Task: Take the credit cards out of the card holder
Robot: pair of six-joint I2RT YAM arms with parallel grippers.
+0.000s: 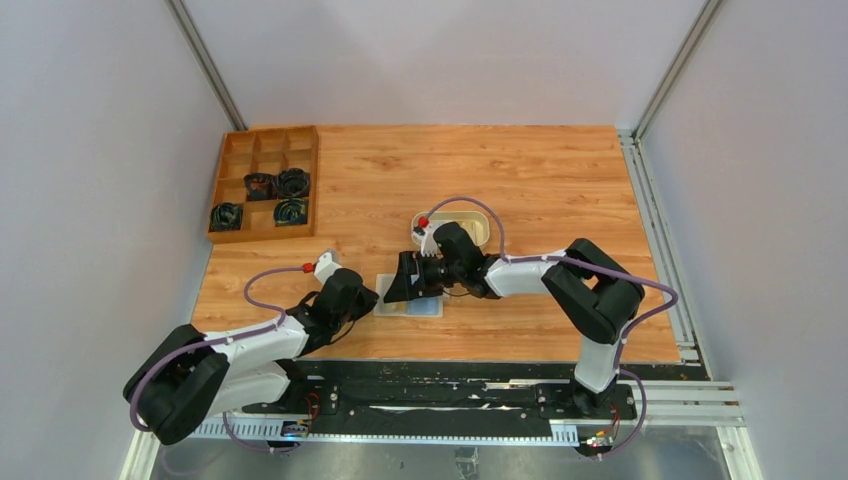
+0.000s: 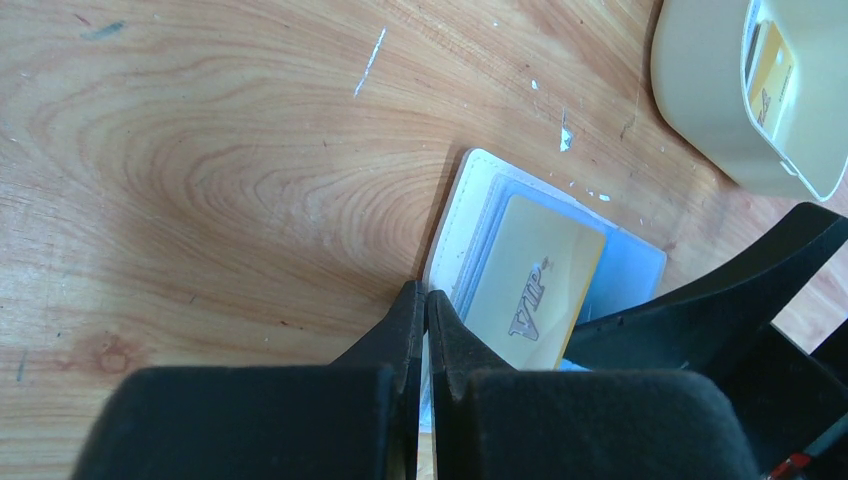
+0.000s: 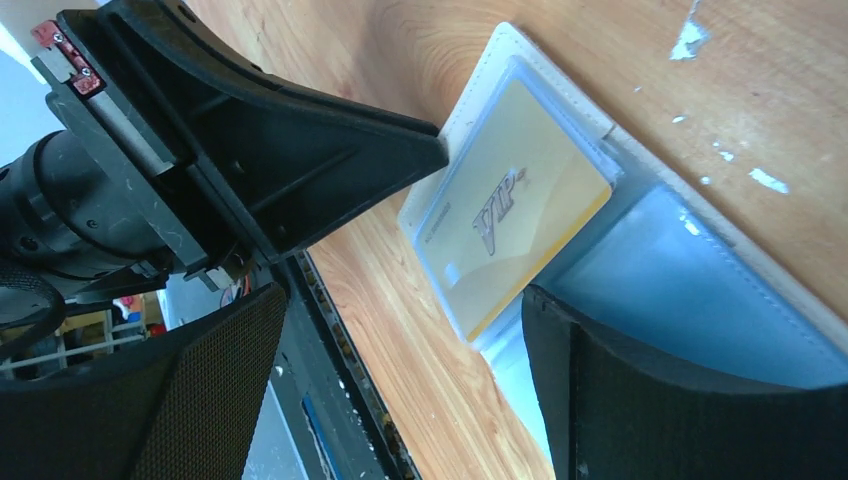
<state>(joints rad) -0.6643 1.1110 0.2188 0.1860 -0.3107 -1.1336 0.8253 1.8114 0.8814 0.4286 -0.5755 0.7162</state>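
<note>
Your left claw (image 2: 425, 298) is pressed together, its tips at the left edge of the card holder (image 2: 462, 215). Your right claw (image 3: 400, 300) gapes wide over it, gripping nothing. The holder lies open on the worktop (image 2: 200, 150) with a yellow credit card (image 2: 535, 285) in its pocket. A cream tray (image 2: 700, 90) sits farther right.
</note>
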